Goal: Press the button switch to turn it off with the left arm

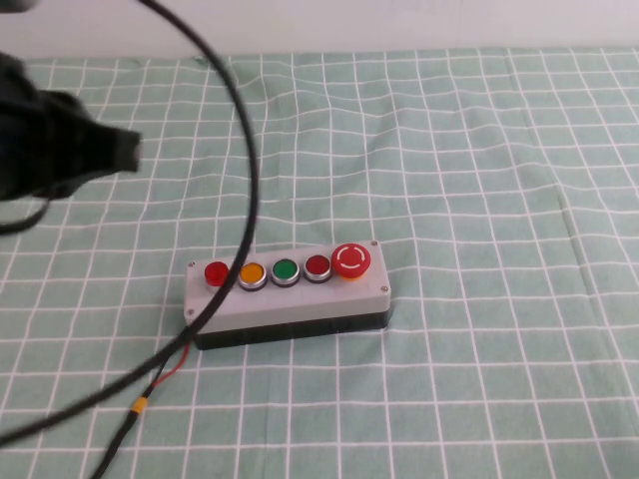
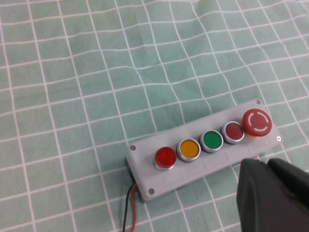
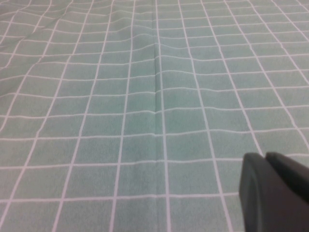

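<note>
Grey box (image 1: 290, 299) sits on the bench (image 1: 499, 150), which is covered w/ green checked cloth. Five buttons in a row along box top: switch (image 1: 216, 272) at box's left end, bright red, silver ring; then yellow btn (image 1: 252, 272), green btn (image 1: 285, 270), dark red btn (image 1: 318, 266), and mushroom btn (image 1: 351, 260) at the far end.

Thin red/black wire (image 1: 170, 371) exits box at the switch end.

Left gripper (image 1: 118, 150) is up and well left of box, apart from it, nothing held; fingers look together, tip pointing toward box. Thick black cable (image 1: 245, 150) arcs from the arm across in front of the box's switch end.

Right gripper (image 3: 270, 193): only in its wrist view, over bare cloth, box not seen there; fingers together, holds nothing.
</note>
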